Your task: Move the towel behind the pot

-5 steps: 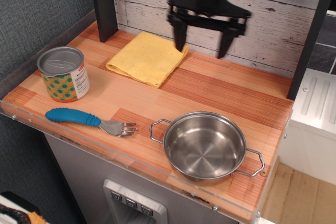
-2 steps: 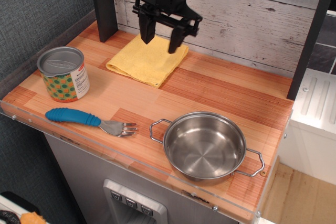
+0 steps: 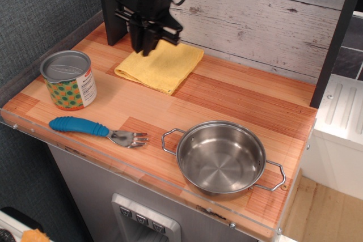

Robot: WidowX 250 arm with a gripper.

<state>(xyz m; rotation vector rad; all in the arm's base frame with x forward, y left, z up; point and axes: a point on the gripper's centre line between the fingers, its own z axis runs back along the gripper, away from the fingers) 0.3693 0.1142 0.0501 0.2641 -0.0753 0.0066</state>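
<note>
- Towel (image 3: 161, 64): yellow terry cloth, folded flat, roughly square and turned like a diamond. One corner points to the table's front edge, its long diagonal runs from the back wall toward the front. It lies at the back left of the table (image 3: 238, 100), well apart from the pot.
- Pot (image 3: 220, 156): shallow, round, shiny stainless steel, with a wire loop handle on the left and another on the right. Sits at the front right, open side up.
- Hand (image 3: 143, 46): black, pointing down over the towel's back left corner, fingers close together. Cannot tell whether it pinches the cloth or just touches it.
- Tin can (image 3: 68, 80): upright at the left, plain metal lid, label printed with green and orange dots. The white panel's text is too small to read.
- Fork (image 3: 97, 129): blue ribbed plastic handle, metal tines pointing right toward the pot, lying near the front edge.
- Table: striped wood-grain top with a clear strip along the front; whitewashed plank wall behind.
</note>
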